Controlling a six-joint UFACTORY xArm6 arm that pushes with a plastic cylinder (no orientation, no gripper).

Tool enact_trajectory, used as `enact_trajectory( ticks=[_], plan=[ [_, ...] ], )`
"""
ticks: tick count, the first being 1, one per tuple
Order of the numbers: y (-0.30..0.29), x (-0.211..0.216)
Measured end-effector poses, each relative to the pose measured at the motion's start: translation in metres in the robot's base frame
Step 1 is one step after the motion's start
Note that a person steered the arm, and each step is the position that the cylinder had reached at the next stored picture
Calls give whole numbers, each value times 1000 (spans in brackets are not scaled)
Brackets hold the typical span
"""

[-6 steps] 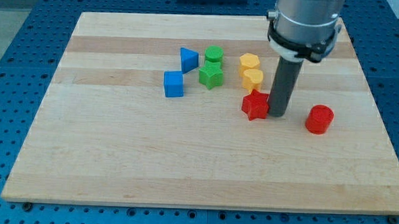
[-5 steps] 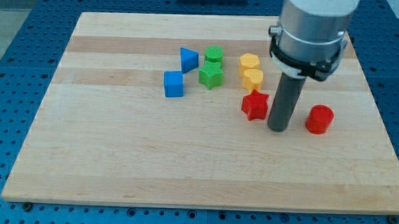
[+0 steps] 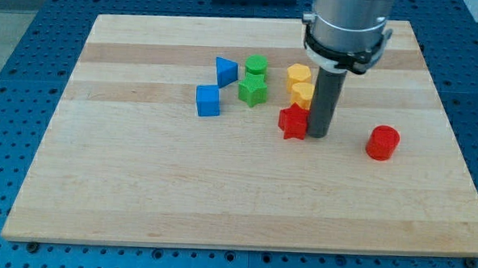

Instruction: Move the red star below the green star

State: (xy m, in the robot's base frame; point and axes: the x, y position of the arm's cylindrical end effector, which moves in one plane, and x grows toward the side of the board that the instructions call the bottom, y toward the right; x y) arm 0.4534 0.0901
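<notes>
Tip: my tip (image 3: 317, 135) is pressed against the red star's (image 3: 293, 121) right side; nothing is gripped
Green star (image 3: 252, 90): seen up-left of the red star

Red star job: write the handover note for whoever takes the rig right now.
My tip is down on the board, against the view's right side of the red star.
The red star lies to the view's lower right of the green star, just below the two yellow blocks.
Done: tip placed for a push toward the view's left.
Left: slide the red star further left until it sits directly below the green star, without hitting the blue cube.
</notes>
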Motion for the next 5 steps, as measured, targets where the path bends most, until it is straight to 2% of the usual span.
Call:
enact_trajectory(
  ticks=[4,5],
  plan=[
    [-68,0],
    [-85,14]
  ],
)
